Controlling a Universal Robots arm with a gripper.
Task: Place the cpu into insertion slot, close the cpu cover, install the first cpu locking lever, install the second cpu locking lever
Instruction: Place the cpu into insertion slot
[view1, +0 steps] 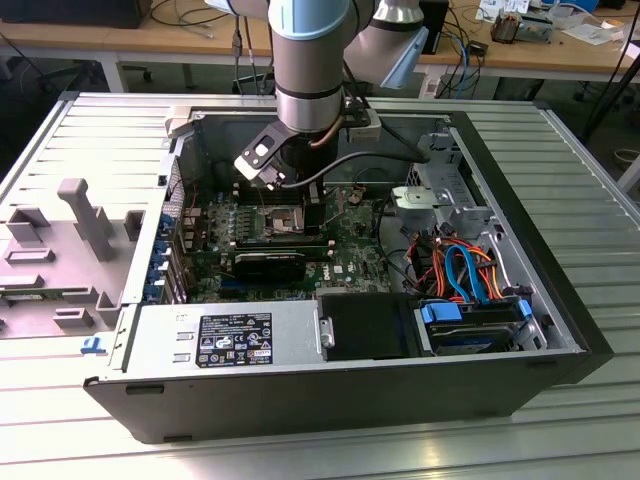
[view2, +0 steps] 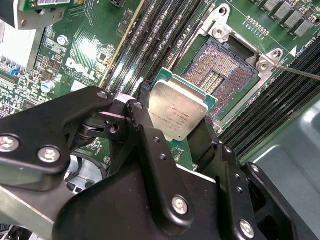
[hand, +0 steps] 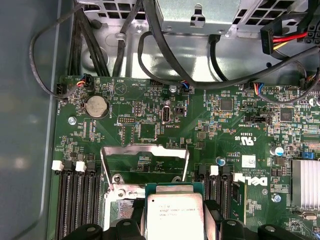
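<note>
The cpu (view2: 177, 112) is clamped between the two black fingers (view2: 142, 125) of the gripper (view2: 175, 125), silvery top facing the camera and its green edge showing around the metal. It hangs just off one corner of the insertion slot (view2: 220, 75) and is not seated in it: the slot's field of contacts lies bare inside its silver rim. In the first wrist view the cpu (hand: 174, 217) sits between the fingertips of the gripper (hand: 173, 225), and just beyond it the cpu cover (hand: 150, 150) stands swung up on its hinge, a thin silver frame with the green board visible through its window. A thin metal lever (view2: 295, 70) sticks out past the slot's far corner.

Rows of long black memory slots (view2: 150, 40) flank the slot on both sides. Further out on the motherboard (hand: 150, 110) there is a coin battery (hand: 95, 106) near one corner and a finned heat sink (hand: 305, 182) at the opposite edge, with black cables (hand: 165, 75) looping over the board's far edge.

In the exterior view the arm (view1: 312, 60) reaches straight down into the open computer case (view1: 330, 400), which lies on its side on a slatted metal table (view1: 570, 200); a grey fixture (view1: 85, 215) stands on the table beside the case, toward the exterior view's left.
</note>
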